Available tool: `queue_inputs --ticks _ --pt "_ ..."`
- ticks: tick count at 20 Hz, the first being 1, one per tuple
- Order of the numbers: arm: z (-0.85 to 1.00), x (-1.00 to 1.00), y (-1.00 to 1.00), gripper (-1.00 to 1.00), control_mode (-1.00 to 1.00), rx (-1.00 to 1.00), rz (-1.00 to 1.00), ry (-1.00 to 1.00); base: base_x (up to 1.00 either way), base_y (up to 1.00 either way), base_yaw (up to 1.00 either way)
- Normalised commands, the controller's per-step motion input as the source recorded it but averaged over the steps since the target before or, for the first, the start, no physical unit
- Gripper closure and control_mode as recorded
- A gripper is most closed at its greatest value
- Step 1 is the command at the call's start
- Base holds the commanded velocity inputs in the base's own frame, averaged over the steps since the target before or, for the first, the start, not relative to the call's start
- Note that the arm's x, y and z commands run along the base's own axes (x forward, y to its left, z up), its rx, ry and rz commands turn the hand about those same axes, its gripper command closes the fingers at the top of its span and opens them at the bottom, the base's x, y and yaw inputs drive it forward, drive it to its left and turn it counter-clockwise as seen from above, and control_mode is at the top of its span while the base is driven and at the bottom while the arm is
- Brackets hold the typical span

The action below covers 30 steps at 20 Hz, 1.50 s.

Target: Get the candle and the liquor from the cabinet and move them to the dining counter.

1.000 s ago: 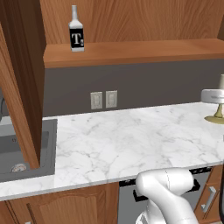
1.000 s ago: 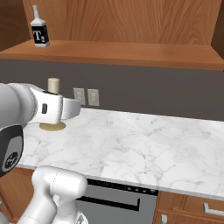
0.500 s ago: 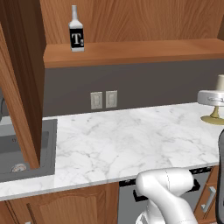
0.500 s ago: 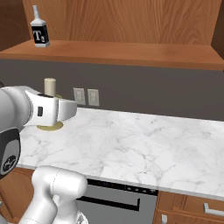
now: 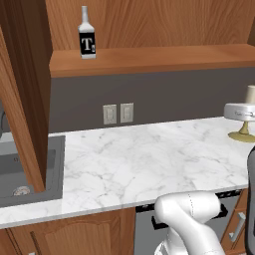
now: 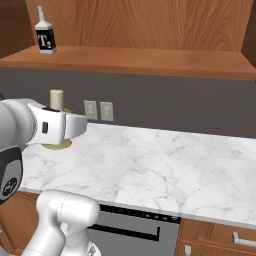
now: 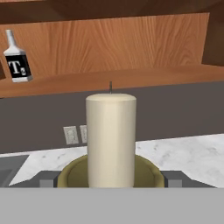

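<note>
The candle [image 7: 110,135], a cream pillar on a round olive-gold base, stands upright right before the hand camera. My gripper [image 7: 111,180] is shut on it, with a grey fingertip against each side of the base. The candle [image 5: 250,94] shows at the far right, low over the marble worktop [image 5: 139,159], and at the left as candle [image 6: 56,99] behind my white wrist. I cannot tell whether its base touches the marble. The liquor [image 5: 87,35] [image 6: 45,37] [image 7: 17,59] stands upright on the open cabinet's shelf [image 5: 159,60], up and left of the gripper. The dining counter is out of view.
The cabinet's open door [image 5: 25,99] hangs down at the left, over a grey sink [image 5: 30,169]. Two wall outlets [image 5: 118,113] sit on the dark backsplash. Below the worktop are a dishwasher front [image 6: 135,230] and drawers [image 6: 225,240].
The hand has dipped slightly with the candle, which has barely shifted. A dark part of the arm has come into the right edge of the left base view. The liquor has not moved.
</note>
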Motion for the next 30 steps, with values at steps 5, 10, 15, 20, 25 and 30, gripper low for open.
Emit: queue_inputs --ticks 5,10,15,20,25,30 --pt "0.0 0.0 0.0 1.0 -1.0 0.0 0.0 0.0 0.0 0.0 0.0" --pt "-0.01 0.0 0.0 1.0 -1.0 0.0 0.0 -0.03 0.0 0.0 0.0" --pt "-0.03 0.0 0.06 1.0 -1.0 -0.07 0.0 -0.11 0.0 0.0 0.0" --pt "0.0 0.0 0.07 1.0 -1.0 -0.06 0.0 -0.07 0.0 0.0 0.0" --pt "0.0 0.0 0.0 1.0 -1.0 0.0 0.0 0.0 0.0 0.0 0.0" --pt "0.0 0.0 0.0 1.0 1.0 0.0 0.0 0.0 -0.67 0.0 0.03"
